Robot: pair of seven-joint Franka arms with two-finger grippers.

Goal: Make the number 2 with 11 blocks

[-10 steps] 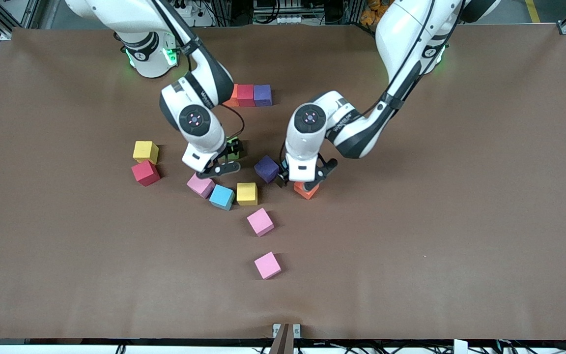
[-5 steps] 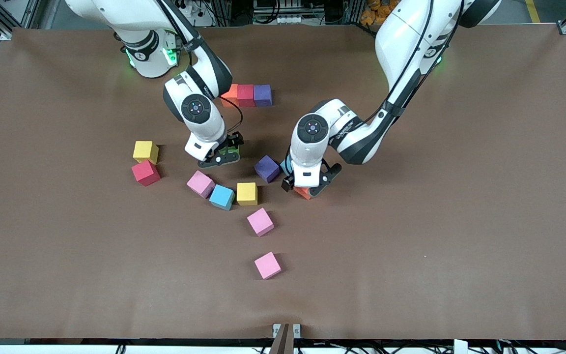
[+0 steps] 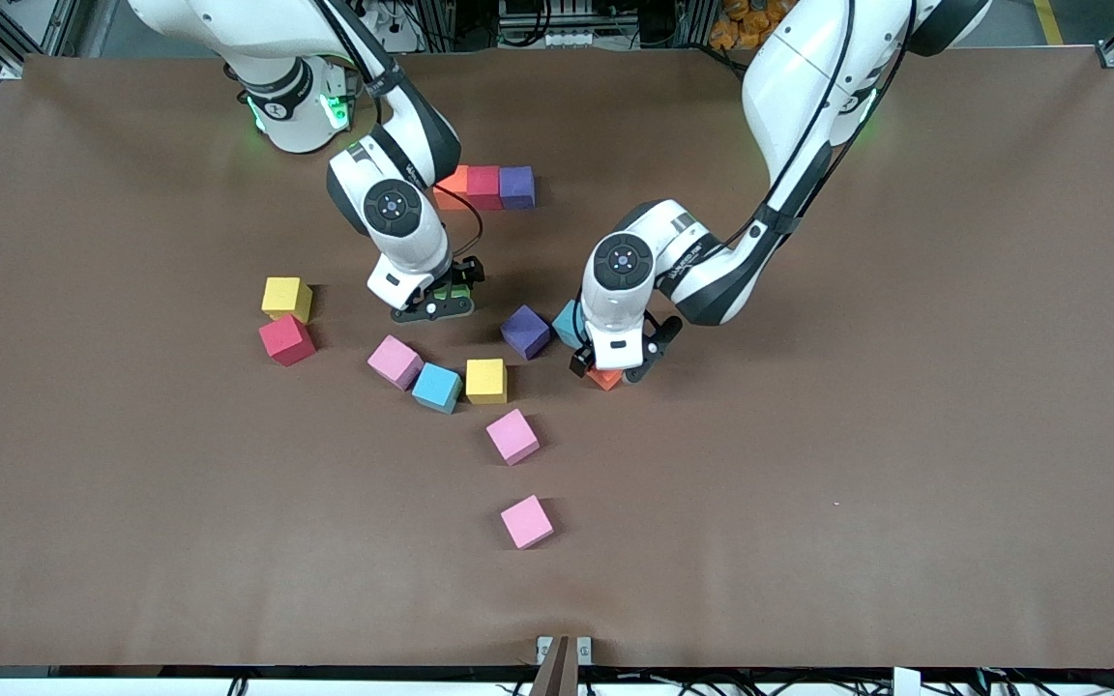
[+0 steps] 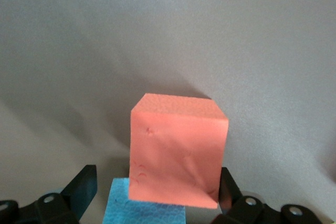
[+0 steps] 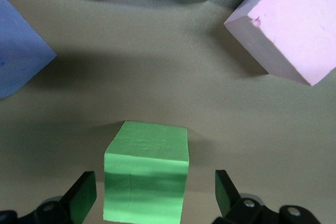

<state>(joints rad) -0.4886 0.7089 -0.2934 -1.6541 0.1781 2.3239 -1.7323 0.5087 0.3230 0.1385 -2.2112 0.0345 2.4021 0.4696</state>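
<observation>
Left hand [image 3: 615, 367]: I am holding it low, fingers spread either side of the orange block [image 3: 605, 377], with a light blue block [image 3: 567, 323] just beside. Right hand [image 3: 441, 302]: spread around the green block [image 5: 147, 171] (both blocks sitting on the counter [image 3: 905, 435]). Row of orange, red [image 3: 483, 187] and purple [image 3: 517, 187] blocks is lying touching near the robots' bases. Loose blocks are lying between the hands and the front camera.

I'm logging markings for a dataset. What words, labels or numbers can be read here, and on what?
None can be read.
Blocks: plain faces, for example the orange block and the green block, no print.
Left arm and right arm: dark lettering, too small to read.
</observation>
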